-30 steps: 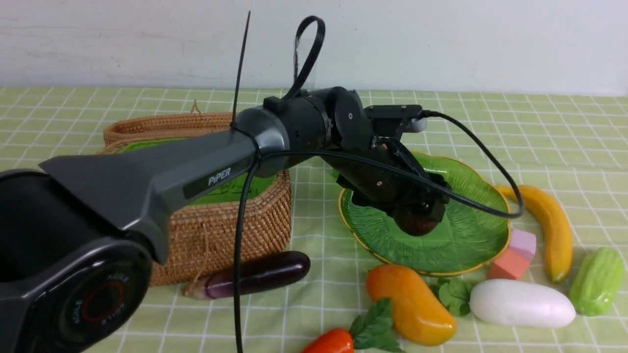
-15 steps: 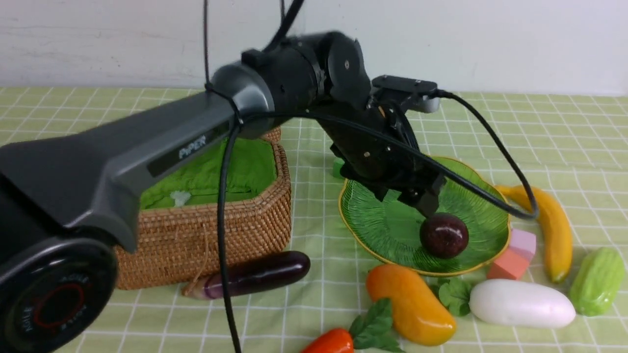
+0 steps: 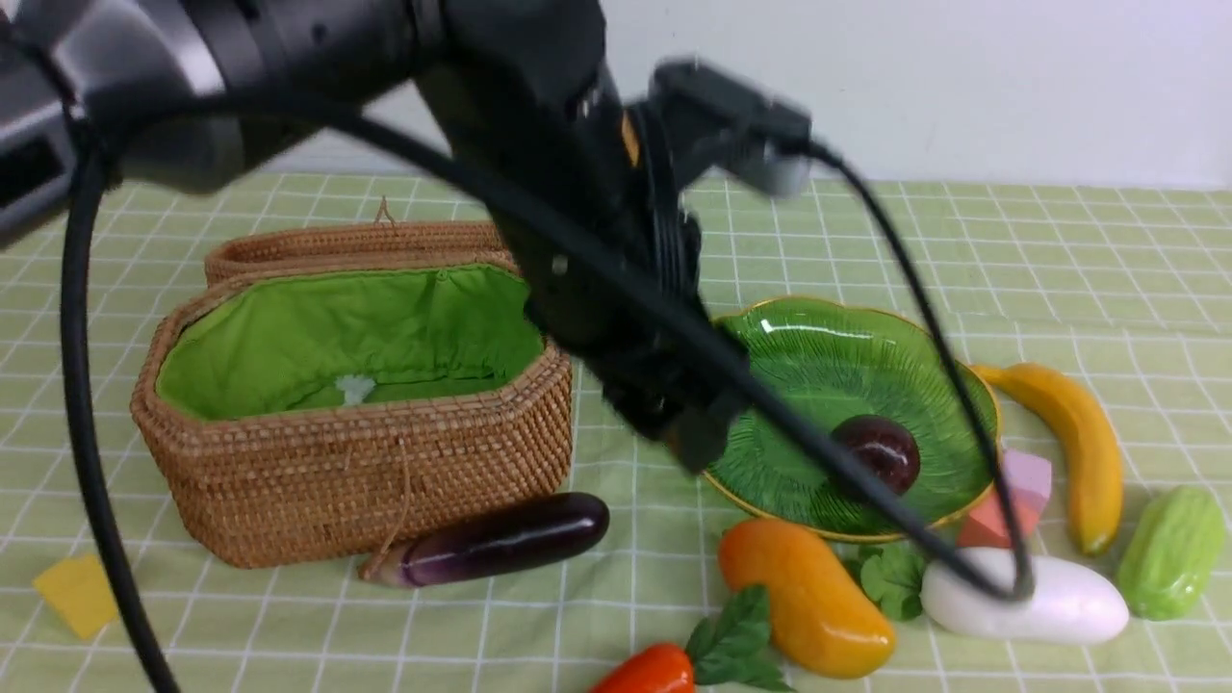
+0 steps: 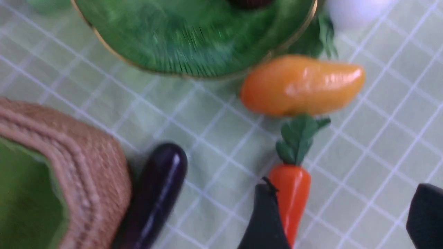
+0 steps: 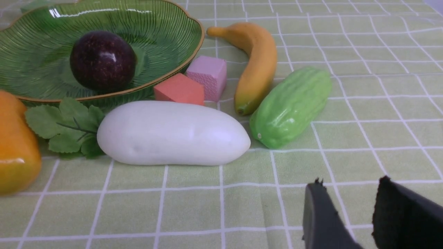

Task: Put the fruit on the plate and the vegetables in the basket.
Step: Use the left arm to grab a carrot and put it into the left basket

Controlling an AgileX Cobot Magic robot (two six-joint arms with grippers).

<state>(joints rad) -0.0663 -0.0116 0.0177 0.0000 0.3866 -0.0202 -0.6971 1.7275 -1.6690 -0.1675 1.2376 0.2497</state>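
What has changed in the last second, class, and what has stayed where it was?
The left pincer let go of the maroon ball, now resting on the plate, then rose and swung back towards the basket. The banana, mango, eggplant and other vegetables stayed put.

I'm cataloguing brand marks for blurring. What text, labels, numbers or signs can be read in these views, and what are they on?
None can be read. The left arm is motion-blurred in the front view, so no lettering shows on it. The basket, plate and toy produce carry no print.
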